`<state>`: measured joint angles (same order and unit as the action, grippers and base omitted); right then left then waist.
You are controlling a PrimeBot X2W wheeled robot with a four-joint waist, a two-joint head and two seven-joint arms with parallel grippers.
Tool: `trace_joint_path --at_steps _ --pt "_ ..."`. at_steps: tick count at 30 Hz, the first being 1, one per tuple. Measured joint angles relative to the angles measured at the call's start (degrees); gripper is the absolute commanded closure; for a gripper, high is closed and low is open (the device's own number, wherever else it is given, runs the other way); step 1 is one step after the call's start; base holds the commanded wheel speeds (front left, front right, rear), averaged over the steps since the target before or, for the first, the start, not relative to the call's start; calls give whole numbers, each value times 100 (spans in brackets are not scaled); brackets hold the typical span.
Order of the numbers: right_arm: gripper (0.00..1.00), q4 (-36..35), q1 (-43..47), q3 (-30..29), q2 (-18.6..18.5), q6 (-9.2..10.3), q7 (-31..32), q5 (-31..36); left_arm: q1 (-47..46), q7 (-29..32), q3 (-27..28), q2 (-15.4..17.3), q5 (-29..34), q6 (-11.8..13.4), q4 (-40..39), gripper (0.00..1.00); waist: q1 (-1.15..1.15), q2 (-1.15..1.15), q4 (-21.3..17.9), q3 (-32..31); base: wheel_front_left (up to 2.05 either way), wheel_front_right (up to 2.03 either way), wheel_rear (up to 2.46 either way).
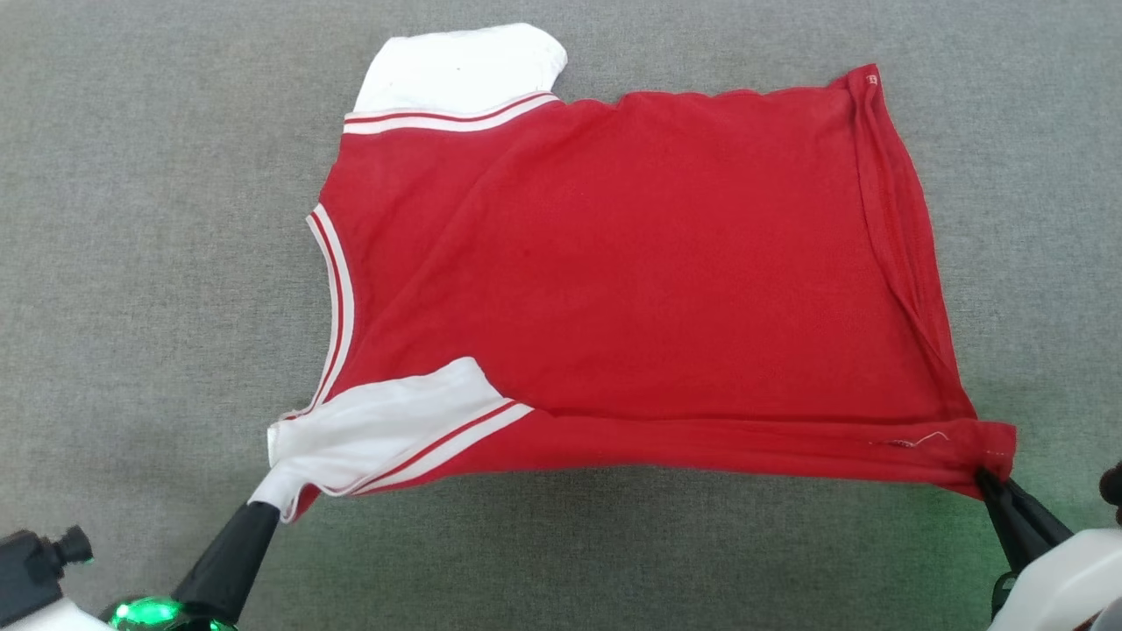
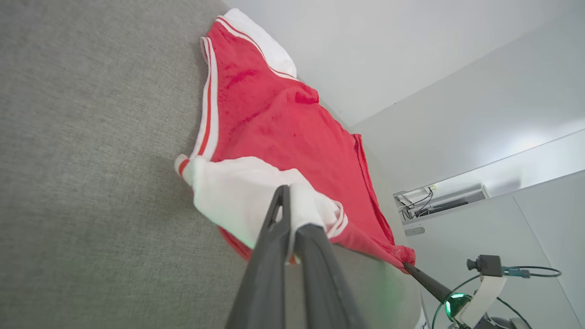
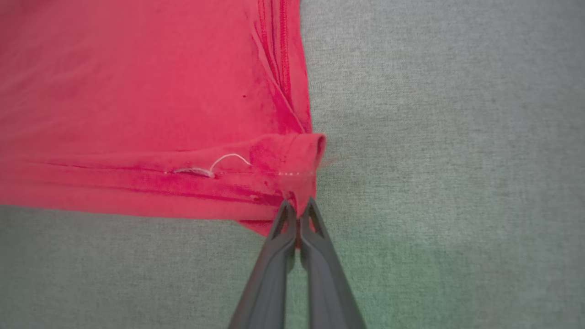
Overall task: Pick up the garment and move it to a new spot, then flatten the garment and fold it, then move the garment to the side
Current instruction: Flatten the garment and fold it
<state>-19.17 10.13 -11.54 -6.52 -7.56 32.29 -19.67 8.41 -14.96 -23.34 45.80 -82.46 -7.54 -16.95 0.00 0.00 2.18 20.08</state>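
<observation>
The garment [image 1: 631,272], a red jersey with white sleeves and striped trim, lies spread on the grey cloth surface [image 1: 140,263], plain side up, neck to the left and hem to the right. Its near edge is pulled taut between my two grippers. My left gripper [image 1: 267,504] is shut on the near white sleeve [image 2: 247,201], pinching its edge between the fingers [image 2: 274,237]. At the lower right, my right gripper [image 1: 986,480] is shut on the near hem corner [image 3: 301,183]. In the left wrist view the right gripper [image 2: 406,266] holds that corner slightly lifted.
The far white sleeve [image 1: 465,66] lies flat at the top left. Grey cloth surrounds the garment on all sides. Beyond the surface's far end, the left wrist view takes in pale walls and a shelf with cables [image 2: 434,198].
</observation>
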Motion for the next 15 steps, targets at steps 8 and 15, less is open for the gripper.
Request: trace_joint_path --at_steps 8,15 --pt "100 -111 -416 43 68 1 22 12 -744 0 -166 194 191 -1 -269 100 0 0 -16 -22 0 0 0" --pt "100 400 -1699 271 -79 2 101 73 -2157 44 -556 454 105 -1 -27 100 0 0 -112 72 0 0 0"
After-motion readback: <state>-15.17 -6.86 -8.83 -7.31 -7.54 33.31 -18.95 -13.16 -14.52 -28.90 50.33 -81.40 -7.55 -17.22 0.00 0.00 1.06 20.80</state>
